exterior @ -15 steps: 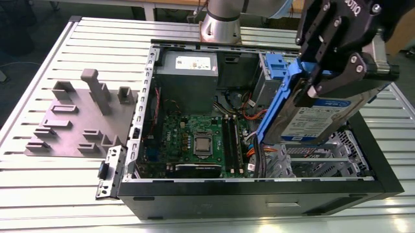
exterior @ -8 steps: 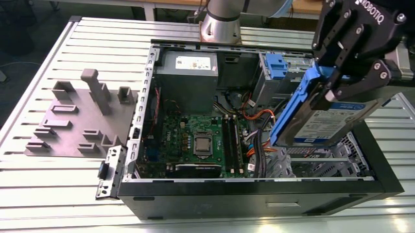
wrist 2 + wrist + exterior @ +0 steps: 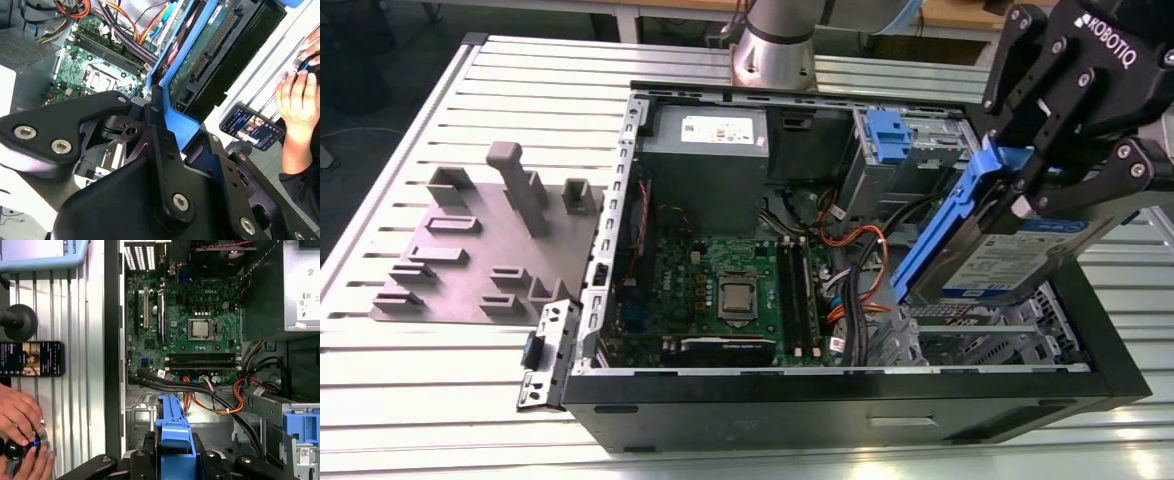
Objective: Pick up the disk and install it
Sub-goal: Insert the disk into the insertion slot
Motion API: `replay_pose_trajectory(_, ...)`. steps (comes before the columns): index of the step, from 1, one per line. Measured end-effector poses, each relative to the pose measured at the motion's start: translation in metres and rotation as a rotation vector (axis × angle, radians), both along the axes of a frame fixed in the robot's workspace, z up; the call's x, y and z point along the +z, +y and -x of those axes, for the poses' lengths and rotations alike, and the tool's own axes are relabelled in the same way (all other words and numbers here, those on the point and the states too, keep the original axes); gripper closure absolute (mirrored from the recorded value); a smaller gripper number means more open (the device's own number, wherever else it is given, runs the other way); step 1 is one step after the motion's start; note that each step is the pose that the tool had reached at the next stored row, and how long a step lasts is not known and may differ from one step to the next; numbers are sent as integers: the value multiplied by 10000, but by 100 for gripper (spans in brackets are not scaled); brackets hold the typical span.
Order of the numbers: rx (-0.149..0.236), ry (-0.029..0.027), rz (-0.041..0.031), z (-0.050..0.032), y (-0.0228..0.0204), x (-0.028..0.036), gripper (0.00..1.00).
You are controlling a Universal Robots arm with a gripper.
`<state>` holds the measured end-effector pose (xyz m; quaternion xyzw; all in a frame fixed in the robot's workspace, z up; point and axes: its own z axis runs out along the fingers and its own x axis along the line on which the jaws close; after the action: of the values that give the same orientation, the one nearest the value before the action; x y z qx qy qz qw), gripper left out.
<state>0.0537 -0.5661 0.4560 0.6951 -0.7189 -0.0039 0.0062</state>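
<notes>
One hand (image 3: 1041, 190) grasping the disk (image 3: 1001, 255), tilted above the open computer case (image 3: 854, 385).

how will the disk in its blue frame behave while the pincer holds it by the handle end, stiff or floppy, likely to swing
The disk looks rigid: a flat metal slab in a blue carrier, so probably no flopping. It hangs tilted below the pincer, gripped only at its blue handle end, so its weight may lever it and let it pivot. The plastic handle is smooth and could slip.
</notes>
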Motion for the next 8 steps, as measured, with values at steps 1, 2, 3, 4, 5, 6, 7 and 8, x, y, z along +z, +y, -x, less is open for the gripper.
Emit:
replay_pose_trajectory(1, 59, 0, -1, -8, 0, -9, 64)
replay_pose_trajectory(2, 77, -1, -3, -20, -1, -17, 64)
replay_pose_trajectory(3, 78, -1, -3, -38, -3, -24, 64)
replay_pose_trajectory(4, 78, -1, -3, -59, -4, -31, 64)
replay_pose_trajectory(5, 77, -1, 0, -82, -5, -37, 64)
replay_pose_trajectory(6, 78, -1, -1, -107, -7, -45, 64)
replay_pose_trajectory(7, 78, -1, -2, -129, -9, -53, 64)
replay_pose_trajectory(8, 77, -1, -3, -148, -10, -62, 64)
